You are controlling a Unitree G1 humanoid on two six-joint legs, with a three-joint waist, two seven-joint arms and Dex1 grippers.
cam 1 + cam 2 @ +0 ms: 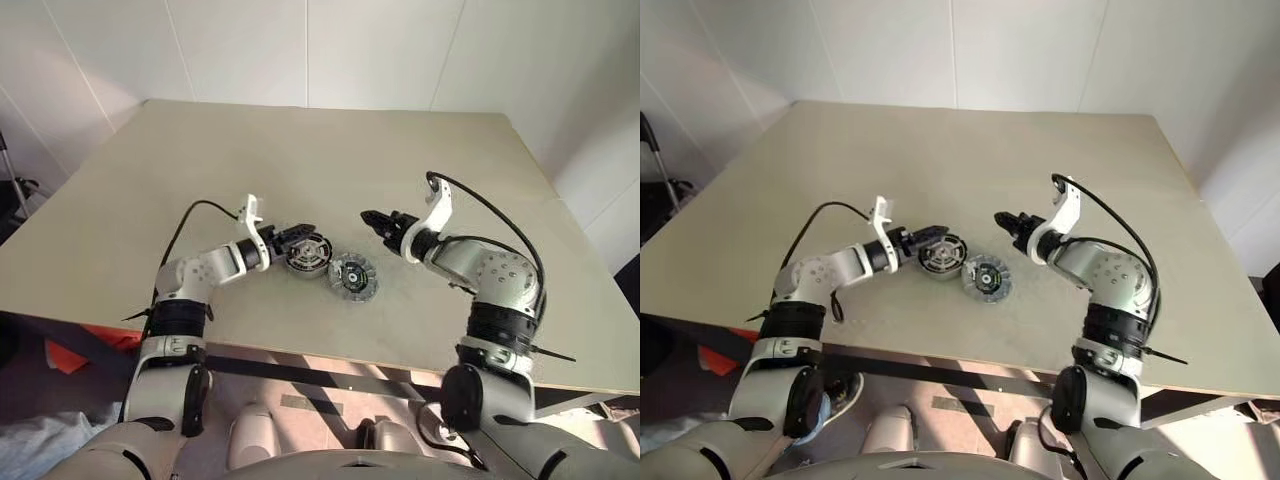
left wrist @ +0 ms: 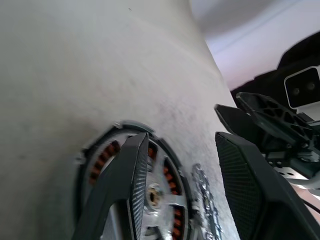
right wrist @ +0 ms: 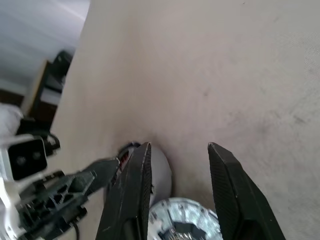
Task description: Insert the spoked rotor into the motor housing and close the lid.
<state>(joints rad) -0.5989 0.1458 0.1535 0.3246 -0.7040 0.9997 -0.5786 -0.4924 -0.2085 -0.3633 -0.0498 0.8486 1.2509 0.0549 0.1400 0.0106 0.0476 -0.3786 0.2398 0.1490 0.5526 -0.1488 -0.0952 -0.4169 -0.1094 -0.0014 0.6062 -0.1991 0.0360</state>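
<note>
The motor housing (image 1: 308,253) lies flat on the table, a round silver case with copper-orange coils (image 2: 102,159). Silver spokes and a hub (image 2: 154,196) lie over the coils; I cannot tell if this is the spoked rotor. Just right of it, nearly touching, lies the lid (image 1: 353,276), a grey ribbed disc with a dark centre. My left gripper (image 1: 291,237) is open at the housing's left rim, one finger (image 2: 132,175) over the housing and nothing held. My right gripper (image 1: 382,221) is open and empty, hovering above and to the right of the lid (image 3: 182,225).
The beige table (image 1: 300,150) stretches far behind the parts, with its front edge (image 1: 330,355) close below them. White walls stand beyond the table. A black cable (image 1: 190,215) loops off my left wrist, another (image 1: 490,215) off my right.
</note>
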